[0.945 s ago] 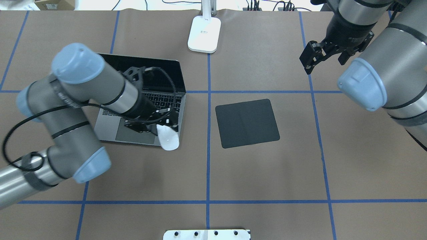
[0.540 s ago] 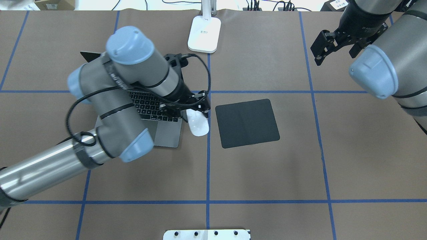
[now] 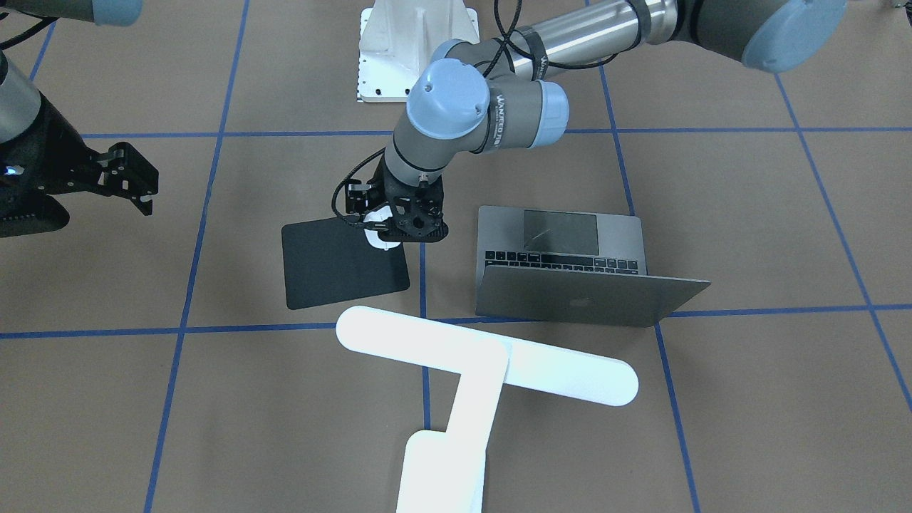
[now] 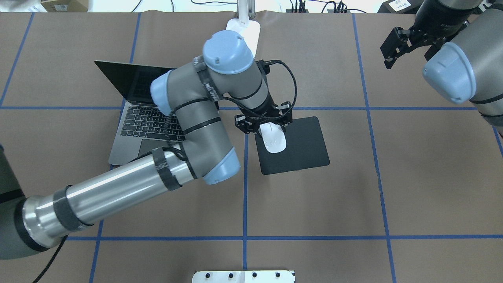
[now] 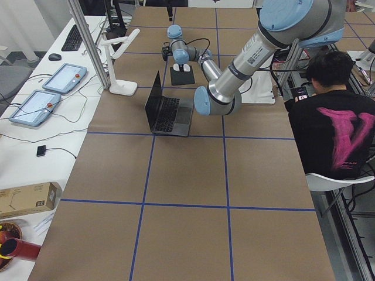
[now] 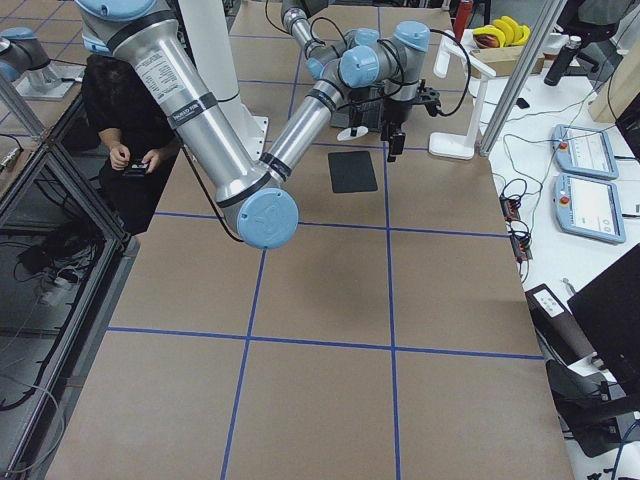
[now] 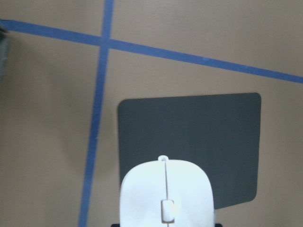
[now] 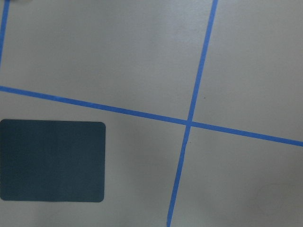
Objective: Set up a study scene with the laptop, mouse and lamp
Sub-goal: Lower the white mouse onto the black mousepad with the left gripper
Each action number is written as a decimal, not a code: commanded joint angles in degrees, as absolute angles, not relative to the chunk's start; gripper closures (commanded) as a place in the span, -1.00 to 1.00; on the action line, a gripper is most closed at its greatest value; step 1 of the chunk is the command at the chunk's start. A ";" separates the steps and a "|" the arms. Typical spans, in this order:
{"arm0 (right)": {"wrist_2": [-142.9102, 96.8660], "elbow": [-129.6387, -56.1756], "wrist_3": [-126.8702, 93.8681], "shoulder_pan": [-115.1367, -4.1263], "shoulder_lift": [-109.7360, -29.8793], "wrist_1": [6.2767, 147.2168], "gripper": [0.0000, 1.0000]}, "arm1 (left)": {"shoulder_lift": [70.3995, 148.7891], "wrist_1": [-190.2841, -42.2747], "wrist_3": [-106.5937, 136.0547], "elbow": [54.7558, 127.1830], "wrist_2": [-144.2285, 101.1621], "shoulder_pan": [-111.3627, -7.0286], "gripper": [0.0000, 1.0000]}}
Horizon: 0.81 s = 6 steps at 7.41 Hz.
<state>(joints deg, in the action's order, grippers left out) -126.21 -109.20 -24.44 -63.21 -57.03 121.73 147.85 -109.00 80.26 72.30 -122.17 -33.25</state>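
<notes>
Quick count: one laptop (image 4: pixel 145 122), one mouse (image 4: pixel 274 141), one lamp (image 3: pixel 484 363), one black mat (image 4: pixel 302 149), two grippers. The mouse is held up off the surface, over the mat's laptop-side edge. Its long axis is lined up roughly front-to-back, with the free rounded end pointed back at the robot. Its sides are pinched between the left gripper's (image 4: pixel 271 126) fingers. The right gripper's (image 4: pixel 406 53) fingers are spread, with nothing held, well off to the side.

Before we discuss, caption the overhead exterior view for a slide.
Left gripper holds the mouse above the black mat, beside the open laptop; right gripper open, empty.
</notes>
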 commanded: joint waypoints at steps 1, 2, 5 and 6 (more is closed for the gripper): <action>-126.30 -108.63 -24.43 -63.98 -58.09 120.06 -1.00 | 151.34 -109.77 80.25 66.46 -117.08 -31.12 -0.38; -126.39 -108.63 -24.43 -63.98 -58.10 120.06 -1.00 | 151.35 -109.78 79.90 65.31 -117.07 -31.03 -0.38; -126.47 -108.89 -24.43 -64.07 -58.18 120.06 -1.00 | 151.17 -109.69 79.89 63.99 -117.07 -31.03 -0.38; -126.39 -108.90 -24.43 -63.99 -58.18 120.06 -1.00 | 151.17 -109.60 80.07 63.46 -116.98 -31.03 -0.40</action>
